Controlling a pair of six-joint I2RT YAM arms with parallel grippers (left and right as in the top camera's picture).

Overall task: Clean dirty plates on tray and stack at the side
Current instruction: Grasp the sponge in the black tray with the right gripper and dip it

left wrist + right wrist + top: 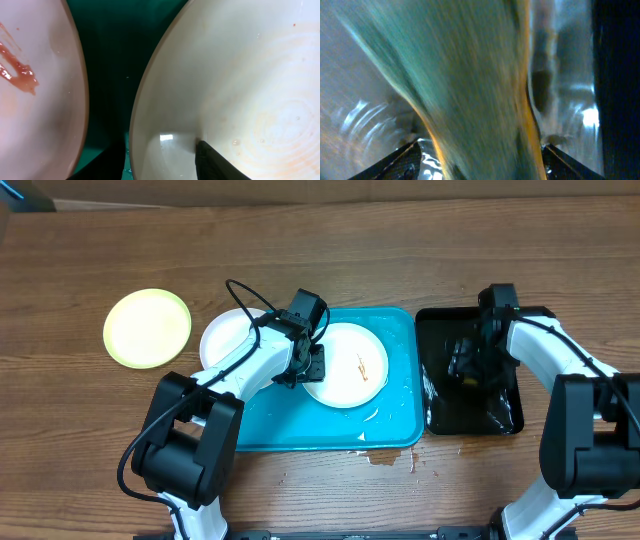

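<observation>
The right wrist view is mostly blur, and whether the rim of the white plate (240, 75) is pinched by the left gripper (303, 358) can't be told, though one finger (215, 165) is seen touching its inside. A green-yellow sponge (470, 75) is between the opening fingers of the right gripper (468, 362) at the black tray (500, 415). The smeared plate (350, 365) is found in the blue tray (400, 425), the yellow-green plate (147, 328) out on the table (400, 250).

Table (400, 250), blue tray (300, 438), black tray (438, 420), yellow plate (147, 328)
</observation>
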